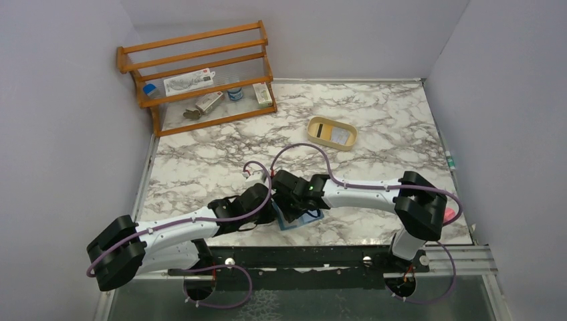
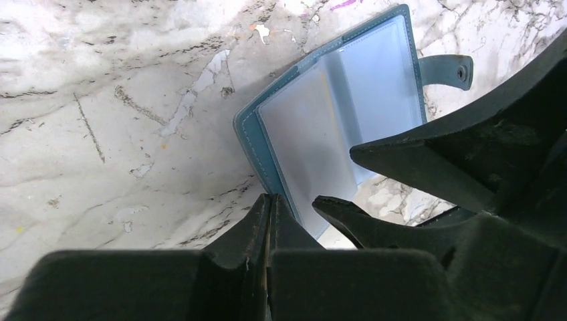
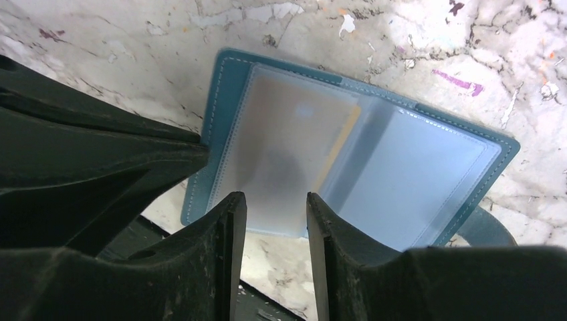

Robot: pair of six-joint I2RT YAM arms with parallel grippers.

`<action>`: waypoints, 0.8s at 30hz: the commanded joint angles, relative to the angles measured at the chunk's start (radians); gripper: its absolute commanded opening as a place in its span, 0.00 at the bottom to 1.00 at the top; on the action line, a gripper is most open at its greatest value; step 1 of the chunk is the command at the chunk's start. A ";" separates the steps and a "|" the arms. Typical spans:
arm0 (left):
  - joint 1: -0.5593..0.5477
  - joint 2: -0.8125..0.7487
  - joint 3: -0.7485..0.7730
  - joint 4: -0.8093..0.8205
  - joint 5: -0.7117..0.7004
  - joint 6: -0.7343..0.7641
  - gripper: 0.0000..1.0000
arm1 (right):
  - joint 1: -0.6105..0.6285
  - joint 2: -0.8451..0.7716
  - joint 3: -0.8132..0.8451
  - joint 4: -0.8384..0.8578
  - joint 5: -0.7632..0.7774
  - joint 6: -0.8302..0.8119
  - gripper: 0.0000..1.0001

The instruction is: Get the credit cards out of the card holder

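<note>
Top external, one open card holder, two grippers, jaws parted, gripping nothing.

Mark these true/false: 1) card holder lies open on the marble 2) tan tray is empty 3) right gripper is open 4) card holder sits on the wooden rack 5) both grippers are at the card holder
1) True: the card holder lies open on the marble table, clear sleeves up.
2) False: the tan tray holds flat cards.
3) True: the right gripper shows a gap between its fingers.
4) False: it lies near the table's front edge; the wooden rack stands at the far left.
5) True: the left gripper is there too.
</note>
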 commanded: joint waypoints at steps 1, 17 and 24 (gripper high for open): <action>0.009 -0.019 0.025 -0.022 0.014 0.020 0.00 | 0.010 0.010 -0.036 0.042 0.016 0.031 0.44; 0.023 -0.021 0.000 -0.005 0.026 0.009 0.00 | 0.025 -0.110 -0.181 0.281 -0.038 0.071 0.47; 0.026 -0.026 -0.007 -0.003 0.031 0.006 0.00 | 0.039 -0.065 -0.179 0.263 -0.005 0.074 0.50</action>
